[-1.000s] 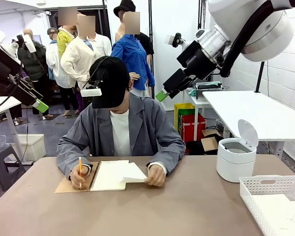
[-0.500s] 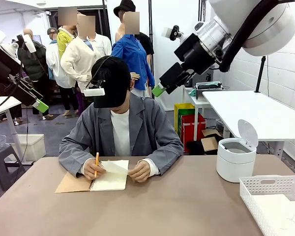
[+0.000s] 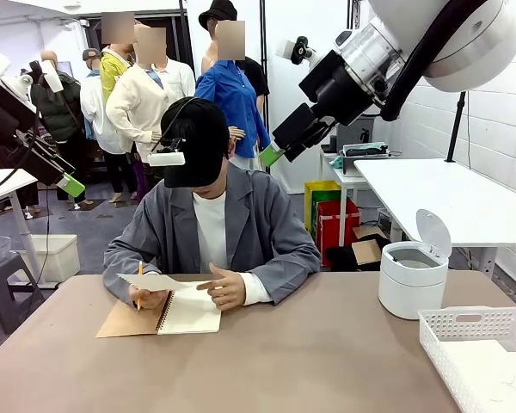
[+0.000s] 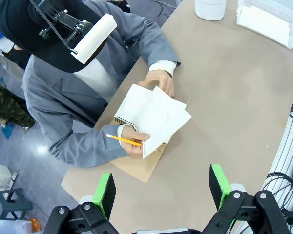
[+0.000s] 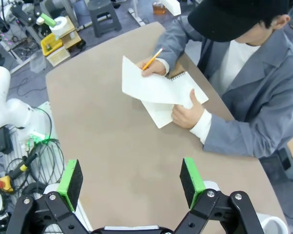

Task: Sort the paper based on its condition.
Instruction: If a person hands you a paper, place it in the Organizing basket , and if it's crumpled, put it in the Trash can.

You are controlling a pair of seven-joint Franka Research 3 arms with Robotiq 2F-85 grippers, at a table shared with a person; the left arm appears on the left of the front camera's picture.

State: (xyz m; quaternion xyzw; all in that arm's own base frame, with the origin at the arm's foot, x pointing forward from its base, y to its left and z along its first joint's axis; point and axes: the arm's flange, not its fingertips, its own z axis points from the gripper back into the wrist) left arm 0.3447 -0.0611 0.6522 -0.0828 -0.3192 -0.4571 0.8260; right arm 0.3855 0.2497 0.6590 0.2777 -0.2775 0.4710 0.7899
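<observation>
Up close on the counter (image 3: 327, 361), white basket (image 3: 477, 344) at the right corner. Farther back, paper (image 3: 155, 281) held just above the notebook (image 3: 189, 314) in the person's hand (image 3: 148, 298). High above, left end effector (image 4: 162, 187) and right end effector (image 5: 130, 178) hanging wide open, empty.

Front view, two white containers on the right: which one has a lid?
The round bin, farther back; its flip lid stands open. The rectangular slotted basket nearer the camera has no lid.
</observation>
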